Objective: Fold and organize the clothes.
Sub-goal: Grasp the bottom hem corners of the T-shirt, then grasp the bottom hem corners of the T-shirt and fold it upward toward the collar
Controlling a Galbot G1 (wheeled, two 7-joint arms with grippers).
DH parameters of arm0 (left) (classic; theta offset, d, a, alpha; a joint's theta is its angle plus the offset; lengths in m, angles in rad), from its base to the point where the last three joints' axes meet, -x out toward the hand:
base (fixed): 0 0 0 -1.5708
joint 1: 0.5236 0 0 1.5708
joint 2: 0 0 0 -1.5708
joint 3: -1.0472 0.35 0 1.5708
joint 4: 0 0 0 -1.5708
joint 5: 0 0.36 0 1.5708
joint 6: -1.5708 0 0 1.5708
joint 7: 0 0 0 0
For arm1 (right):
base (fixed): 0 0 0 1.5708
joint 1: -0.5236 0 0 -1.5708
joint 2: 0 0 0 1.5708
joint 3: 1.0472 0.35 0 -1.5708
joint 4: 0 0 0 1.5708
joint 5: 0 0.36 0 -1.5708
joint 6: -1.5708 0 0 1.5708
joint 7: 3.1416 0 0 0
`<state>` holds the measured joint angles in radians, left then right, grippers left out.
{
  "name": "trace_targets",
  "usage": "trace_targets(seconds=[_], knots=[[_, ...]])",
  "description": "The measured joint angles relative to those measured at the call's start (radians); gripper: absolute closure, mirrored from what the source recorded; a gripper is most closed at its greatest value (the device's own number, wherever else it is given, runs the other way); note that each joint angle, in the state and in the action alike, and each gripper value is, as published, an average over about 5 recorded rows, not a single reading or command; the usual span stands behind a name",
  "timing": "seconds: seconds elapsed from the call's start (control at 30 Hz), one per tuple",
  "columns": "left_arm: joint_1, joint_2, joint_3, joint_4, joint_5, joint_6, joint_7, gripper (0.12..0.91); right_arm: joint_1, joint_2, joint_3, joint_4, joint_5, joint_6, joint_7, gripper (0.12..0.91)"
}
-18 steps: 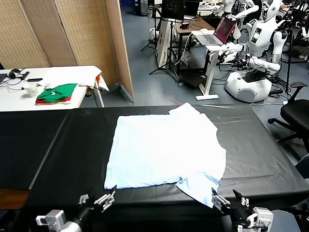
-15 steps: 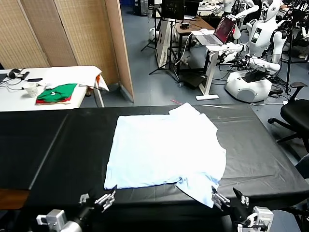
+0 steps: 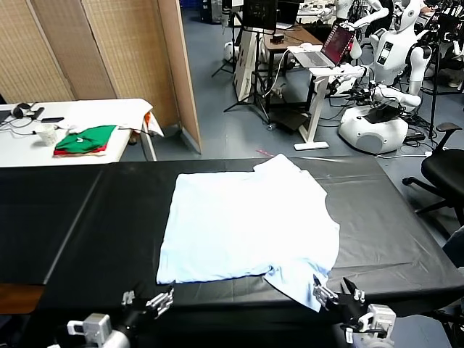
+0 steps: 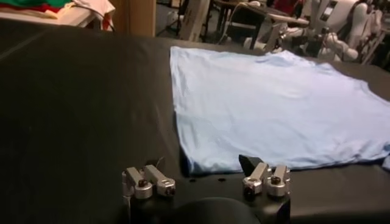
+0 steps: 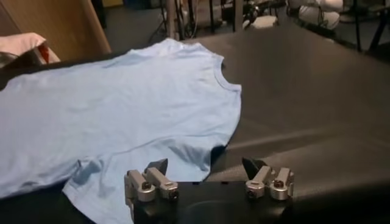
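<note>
The clothes, one pale light-blue T-shirt (image 3: 246, 225), lie spread flat on the black table (image 3: 109, 217), with one sleeve reaching toward the near right edge. My left gripper (image 3: 150, 299) hovers open at the near edge, just short of the shirt's near left corner. In the left wrist view that corner of the T-shirt (image 4: 274, 103) lies just ahead of the left gripper (image 4: 203, 163), whose jaws hold nothing. My right gripper (image 3: 336, 290) stands open beside the near sleeve. The right wrist view shows the T-shirt (image 5: 122, 103) ahead of the empty right gripper (image 5: 205, 164).
Folded green and red garments (image 3: 85, 139) rest on a white table (image 3: 109, 112) at the back left. A wooden partition (image 3: 130, 51) stands behind. A laptop stand (image 3: 319, 58), other robots (image 3: 377, 123) and an office chair (image 3: 446, 170) fill the floor beyond.
Both grippers have shifted slightly inward along the near edge. The right one has come closer to the shirt's near sleeve. The shirt has not moved.
</note>
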<state>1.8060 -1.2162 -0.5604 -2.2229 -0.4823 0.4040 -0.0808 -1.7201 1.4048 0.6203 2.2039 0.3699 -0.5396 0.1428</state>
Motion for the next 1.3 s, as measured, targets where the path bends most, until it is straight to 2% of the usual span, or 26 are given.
trace_targets(seconds=[0.2, 0.27, 0.33, 0.5, 0.73, 0.93, 1.07, 1.3], knots=[[-0.016, -0.005, 0.002, 0.024, 0.005, -0.004, -0.001, 0.711, 0.000, 0.002, -0.010, -0.011, -0.006, 0.002, -0.007, 0.811], [-0.016, -0.003, 0.000, 0.027, 0.004, -0.005, -0.001, 0.810, -0.001, 0.002, -0.015, -0.009, -0.008, 0.004, -0.011, 0.873], [-0.013, 0.000, -0.001, 0.028, 0.003, -0.006, -0.001, 0.873, -0.006, 0.002, -0.019, -0.004, -0.010, 0.008, -0.015, 0.885], [0.001, 0.003, -0.003, 0.019, 0.006, -0.006, -0.005, 0.884, -0.036, 0.003, -0.025, 0.033, -0.012, 0.012, -0.011, 0.885], [0.030, 0.001, -0.008, -0.011, 0.024, -0.007, -0.028, 0.884, -0.122, 0.003, -0.040, 0.134, -0.011, 0.001, 0.036, 0.885], [0.079, 0.008, -0.040, -0.062, 0.029, -0.008, -0.048, 0.884, -0.174, -0.001, -0.062, 0.194, -0.008, -0.010, 0.047, 0.885], [0.120, 0.015, -0.067, -0.098, 0.031, -0.013, -0.052, 0.884, -0.177, -0.006, -0.060, 0.214, 0.004, -0.009, 0.041, 0.885], [0.157, 0.012, -0.102, -0.142, 0.035, -0.029, -0.070, 0.884, -0.107, -0.026, -0.027, 0.188, 0.058, 0.065, -0.020, 0.885]])
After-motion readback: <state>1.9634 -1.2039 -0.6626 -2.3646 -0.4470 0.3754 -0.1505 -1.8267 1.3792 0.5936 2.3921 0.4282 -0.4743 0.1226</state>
